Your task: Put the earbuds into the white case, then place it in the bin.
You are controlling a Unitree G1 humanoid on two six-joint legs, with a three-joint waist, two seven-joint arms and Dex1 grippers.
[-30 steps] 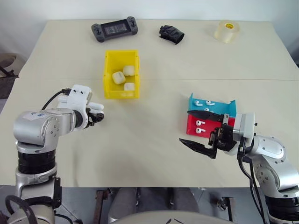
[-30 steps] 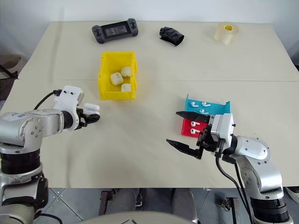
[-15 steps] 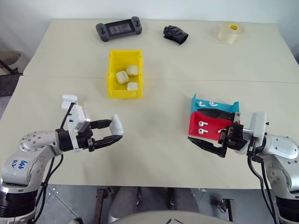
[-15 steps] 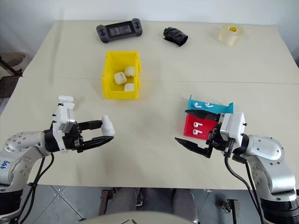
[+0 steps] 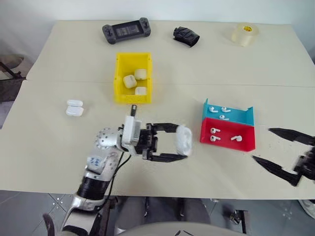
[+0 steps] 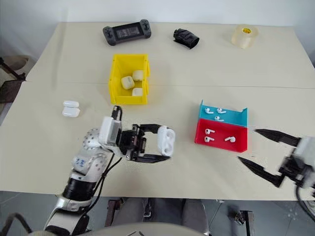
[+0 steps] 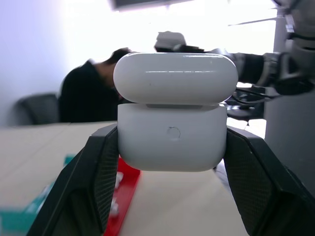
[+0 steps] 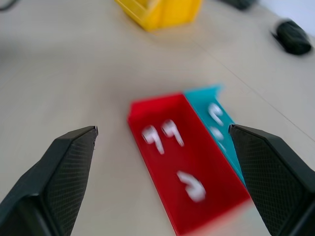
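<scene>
My left jaws [image 5: 171, 143] squeeze the white case [image 5: 183, 140] above the worktop [image 5: 59, 147]. My right jaws [image 5: 283, 156] are wide apart, near the red tray [image 5: 227, 141] holding earbuds [image 5: 214, 131]. The smooth case could slip out, and the tiny earbuds might roll away.
</scene>
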